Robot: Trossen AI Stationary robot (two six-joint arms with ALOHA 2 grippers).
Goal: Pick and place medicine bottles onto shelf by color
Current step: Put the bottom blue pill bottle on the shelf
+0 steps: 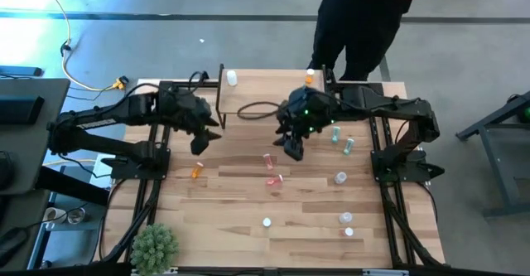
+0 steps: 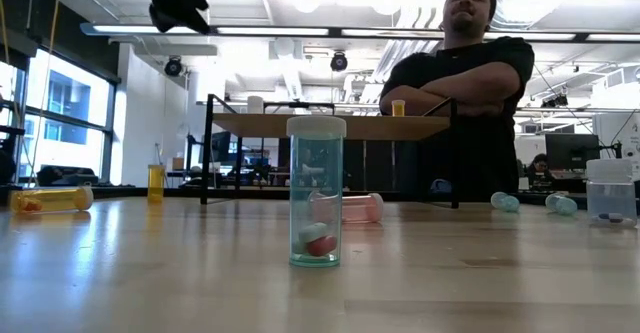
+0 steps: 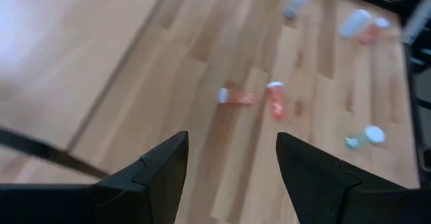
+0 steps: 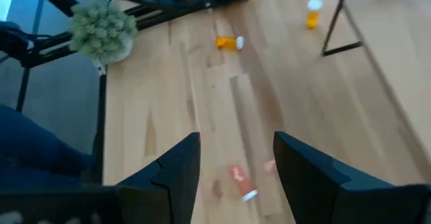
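Left gripper (image 1: 201, 141) raised above the worktop (image 1: 240, 226) near the shelf's left end, jaws apart, nothing between them. Right gripper (image 1: 294, 147) raised just in front of the shelf (image 1: 257, 99), jaws apart, likewise empty. On the shelf: one white bottle (image 1: 232, 78) at the back left, one orange bottle (image 1: 310, 76) at the back right. Remaining medicine bottles scattered on the worktop: two pink bottles (image 1: 271, 170) at centre, two green bottles (image 1: 341, 138) to the right, an orange pair (image 1: 197, 171) to the left, white/clear bottles (image 1: 345, 220) toward the front. No legible label or writing on any bottle.
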